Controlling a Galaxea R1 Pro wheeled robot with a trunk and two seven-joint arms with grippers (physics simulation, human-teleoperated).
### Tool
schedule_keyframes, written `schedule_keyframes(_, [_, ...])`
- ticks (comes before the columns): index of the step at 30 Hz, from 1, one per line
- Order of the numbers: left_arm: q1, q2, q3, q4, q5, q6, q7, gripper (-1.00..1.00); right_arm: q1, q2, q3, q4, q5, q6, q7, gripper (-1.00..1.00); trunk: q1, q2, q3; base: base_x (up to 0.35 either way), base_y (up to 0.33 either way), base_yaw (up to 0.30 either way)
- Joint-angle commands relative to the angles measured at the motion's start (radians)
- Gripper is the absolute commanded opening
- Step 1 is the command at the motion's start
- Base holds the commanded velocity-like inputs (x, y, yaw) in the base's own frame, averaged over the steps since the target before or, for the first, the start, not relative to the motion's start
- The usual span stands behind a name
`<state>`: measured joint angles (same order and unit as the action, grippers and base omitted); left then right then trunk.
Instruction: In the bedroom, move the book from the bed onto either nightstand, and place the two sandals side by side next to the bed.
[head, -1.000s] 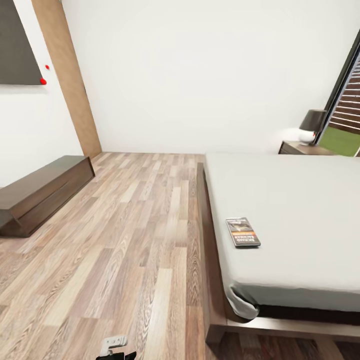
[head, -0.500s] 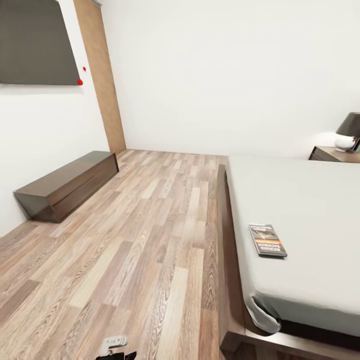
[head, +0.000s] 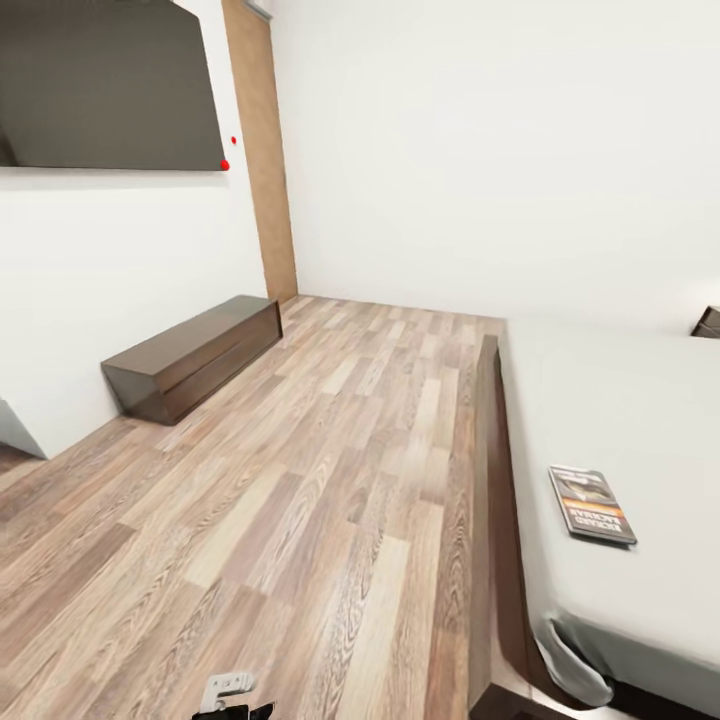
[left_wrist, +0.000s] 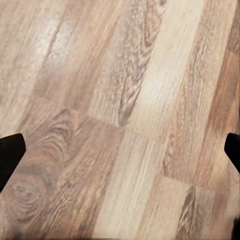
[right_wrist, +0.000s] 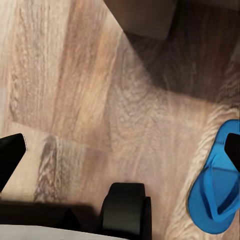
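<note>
Bedroom floorboards (head: 300, 500) stretch past a low cabinet (head: 190, 355) as the head camera swings left, pushing the bed (head: 610, 420) and book (head: 592, 504) rightward; one sandal (right_wrist: 218, 185) lies below the wide-open, empty right tool (right_wrist: 120, 155), left tool (left_wrist: 120, 155) likewise wide — approach unfinished.

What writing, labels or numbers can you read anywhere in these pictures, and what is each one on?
Book on the bed: pale lettering on an orange band across the cover, upside down from the head view and too blurred to read.
Dark panel on the wall: no text, just two red dots at its corner.
Blue sandal on the floor: no marking visible.
Nothing else carries writing.
</note>
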<state>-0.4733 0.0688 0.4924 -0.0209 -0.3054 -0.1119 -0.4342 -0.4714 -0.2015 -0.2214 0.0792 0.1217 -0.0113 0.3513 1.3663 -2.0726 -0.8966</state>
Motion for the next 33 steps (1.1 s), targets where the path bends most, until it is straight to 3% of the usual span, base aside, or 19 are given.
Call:
schedule_keyframes(1, [-0.001, 0.0, 0.008, 0.001, -0.011, -0.005, -0.002, 1.0, -0.001, -0.001, -0.009, 0.002, 0.01, -0.001, 0.002, 1.0, 0.0, 0.0, -0.001, 0.0, 0.0, 0.291])
schedule_keyframes(33, [-0.001, 0.0, 0.008, 0.001, -0.011, -0.005, -0.002, 1.0, -0.001, -0.001, -0.009, 0.002, 0.01, -0.001, 0.002, 1.0, 0.0, 0.0, -0.001, 0.0, 0.0, 0.291])
